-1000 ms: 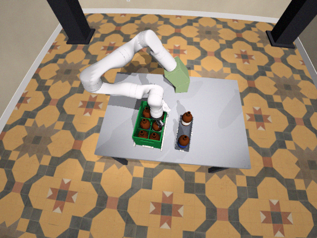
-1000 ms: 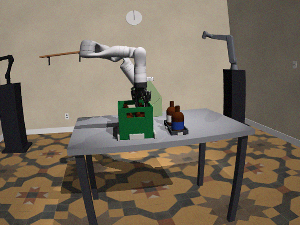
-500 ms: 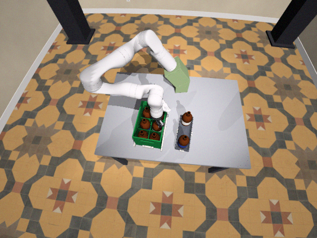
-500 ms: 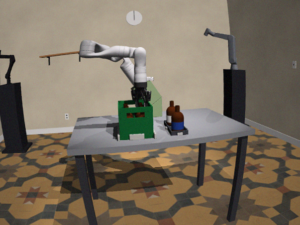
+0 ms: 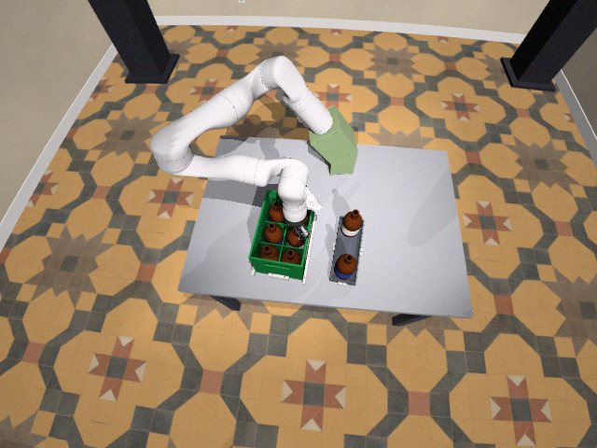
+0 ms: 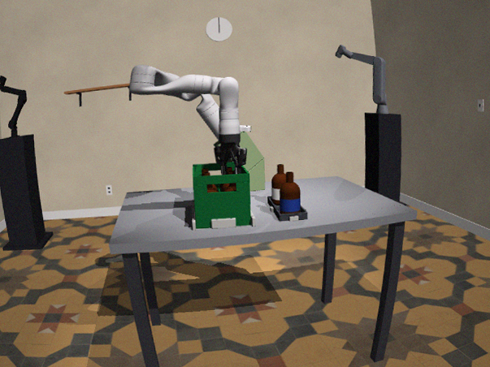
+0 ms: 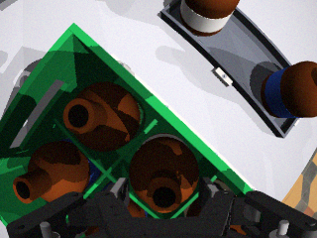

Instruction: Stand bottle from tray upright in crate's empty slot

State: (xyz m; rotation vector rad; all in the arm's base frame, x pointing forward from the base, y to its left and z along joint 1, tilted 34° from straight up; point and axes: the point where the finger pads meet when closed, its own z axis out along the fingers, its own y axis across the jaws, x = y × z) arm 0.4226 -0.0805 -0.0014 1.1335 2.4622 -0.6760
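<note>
On the counter (image 5: 405, 260) (image 6: 343, 202) (image 7: 134, 35), the green crate (image 5: 277, 267) (image 6: 223, 210) (image 7: 163, 117) is standing near the tray (image 5: 348, 243) (image 6: 285, 217) (image 7: 243, 50), which is holding a blue-banded bottle (image 5: 346, 265) (image 6: 289, 196) (image 7: 297, 91) and, farther back, a white-banded bottle (image 5: 352, 222) (image 6: 278, 188) (image 7: 205, 12) (both upright). The gripper (image 5: 301, 233) (image 6: 231, 173) (image 7: 163, 189) is pointing down into the crate, its fingers standing apart around a brown bottle's (image 5: 293, 237) (image 7: 164, 164) neck, clamping nothing.

1. Beige walls (image 5: 337, 9) (image 6: 105, 45), white skirting.
2. Floor (image 5: 212, 381) (image 6: 193, 326): orange-grey patterned tiles.
3. Grey table (image 5: 400, 192) (image 6: 329, 194), dark legs, mid-frame.
4. Round clock (image 6: 219, 29), top centre.
5. Brown shelf (image 6: 98, 88), upper left.
6. Shadows under table.
</note>
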